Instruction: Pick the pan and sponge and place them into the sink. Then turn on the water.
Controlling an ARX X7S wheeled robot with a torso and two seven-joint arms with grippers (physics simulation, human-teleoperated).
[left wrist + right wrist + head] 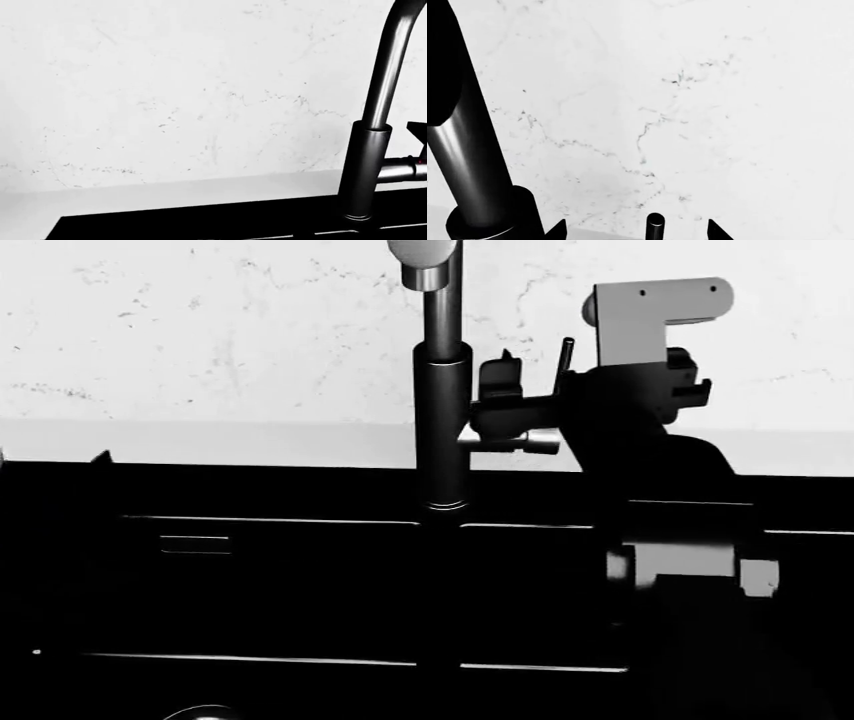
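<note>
So the sink [267, 590] takes up the whole lower half of the head view, all black, and I honestly can't make out the pan or sponge in there, too dark to tell. Behind it is the marble wall [200, 330].

The tap [443, 430] stands upright at the back rim, dead centre, and its thin lever [569, 352] pokes up on the tap's right side, long axis roughly vertical. That's the bit that matters: the right gripper [514, 405] is right up at it. In the right wrist view the lever tip [655, 222] sits between the two fingertips [557, 229], with a gap on both sides, so the jaws are open and straddling it, not clamped.

Left gripper shows only as a dark fingertip at the left of the head view; its camera just looks at the tap column from off to the side, so can't tell its state. Right arm is clearly the one for the job.

Only thing in the way, I'd say, is the tap column itself, just beside the near finger. No water running.
</note>
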